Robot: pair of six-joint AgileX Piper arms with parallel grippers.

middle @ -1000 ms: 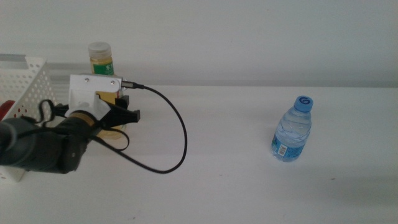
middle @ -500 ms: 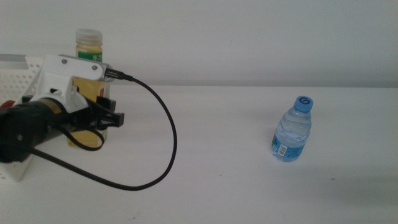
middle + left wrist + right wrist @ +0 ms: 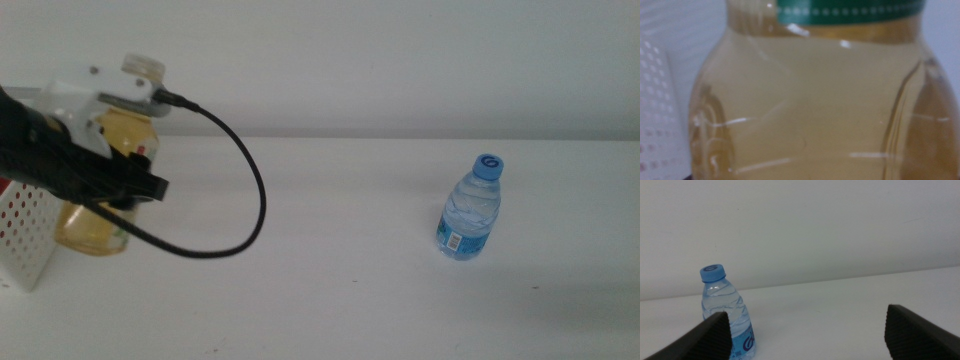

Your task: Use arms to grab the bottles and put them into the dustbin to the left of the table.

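Observation:
My left gripper (image 3: 128,182) is shut on the tall yellow-liquid bottle (image 3: 95,222), which hangs tilted above the table with its white cap (image 3: 143,67) leaning right. The bottle's base is against the near wall of the white perforated dustbin (image 3: 25,240) at the far left. In the left wrist view the yellow bottle (image 3: 810,100) fills the picture, with the dustbin wall (image 3: 652,100) beside it. The small water bottle (image 3: 470,210) with a blue cap stands upright at the right. My right gripper (image 3: 807,337) is open, facing the water bottle (image 3: 725,315) from a distance.
A thick black cable (image 3: 245,215) loops from the left wrist down toward the table. A sliver of red (image 3: 3,188) shows at the picture's left edge by the dustbin. White table surface lies between the two bottles.
The left arm has lifted the yellow bottle off the table, carried it left toward the dustbin and tilted it. The water bottle has not moved.

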